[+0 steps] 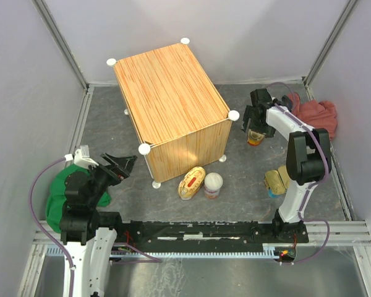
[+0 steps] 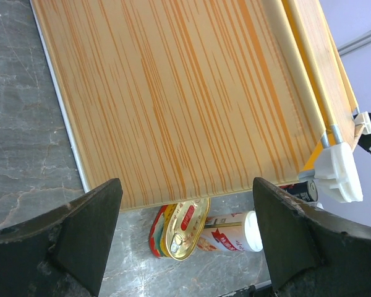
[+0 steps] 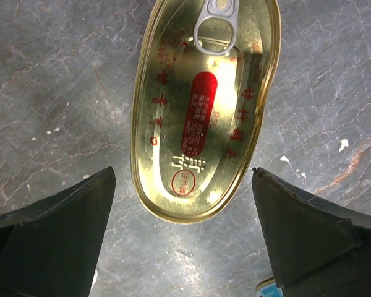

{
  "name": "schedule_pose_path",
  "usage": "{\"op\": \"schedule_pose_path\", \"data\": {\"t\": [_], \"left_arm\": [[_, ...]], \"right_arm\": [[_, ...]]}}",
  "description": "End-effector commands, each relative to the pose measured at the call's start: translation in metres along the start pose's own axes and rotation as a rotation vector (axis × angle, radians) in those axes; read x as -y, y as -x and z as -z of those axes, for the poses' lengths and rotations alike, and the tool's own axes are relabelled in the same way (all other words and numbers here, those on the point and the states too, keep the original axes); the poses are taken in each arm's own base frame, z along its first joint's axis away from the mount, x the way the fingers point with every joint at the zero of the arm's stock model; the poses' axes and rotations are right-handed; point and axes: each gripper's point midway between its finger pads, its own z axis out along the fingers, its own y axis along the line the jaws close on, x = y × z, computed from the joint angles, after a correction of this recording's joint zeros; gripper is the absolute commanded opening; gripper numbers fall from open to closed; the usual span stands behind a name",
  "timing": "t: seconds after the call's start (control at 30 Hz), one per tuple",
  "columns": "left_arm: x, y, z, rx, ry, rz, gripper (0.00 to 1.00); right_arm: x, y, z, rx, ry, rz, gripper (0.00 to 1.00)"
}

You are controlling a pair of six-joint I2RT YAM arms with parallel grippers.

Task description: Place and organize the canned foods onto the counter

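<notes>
Pull-tab (image 3: 215, 28) of oval tin (image 3: 204, 117), clear only in right wrist view

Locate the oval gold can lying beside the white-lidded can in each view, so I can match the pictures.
Top external: oval gold can, lower centre, before the counter's front face.
Left wrist: bottom centre, below the counter's lower edge.
Right wrist: not in it; the can filling that view is a second oval can.
Shared landmark: the white-lidded can, right of it in the top and left-wrist views.
</notes>
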Motion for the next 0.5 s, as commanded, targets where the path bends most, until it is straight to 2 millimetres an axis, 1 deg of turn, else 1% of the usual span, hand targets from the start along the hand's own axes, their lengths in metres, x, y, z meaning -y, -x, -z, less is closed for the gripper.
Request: {"op": "schedule_pose_path", "data": {"t": [0.0, 0.3, 0.4, 0.47], "left_arm": [[0.011, 0.004, -0.003, 0.005, -0.047, 0.013, 0.92], [0.008, 0.001, -0.003, 0.004, -0.047, 0.008, 0.92], [0.007, 0.001, -0.003, 0.002, -0.044, 0.004, 0.92], [0.006, 0.000, -0.002, 0.000, -0.039, -0.005, 0.92]], "right_arm": [[-0.001, 0.021, -0.004, 0.055, -0.037, 0.013, 1.00], [0.002, 0.016, -0.022, 0.034, -0.077, 0.021, 0.99], [0.005, 0.013, -0.027, 0.027, -0.083, 0.024, 0.92], [0.005, 0.010, -0.028, 0.026, -0.074, 0.021, 0.82]]}}
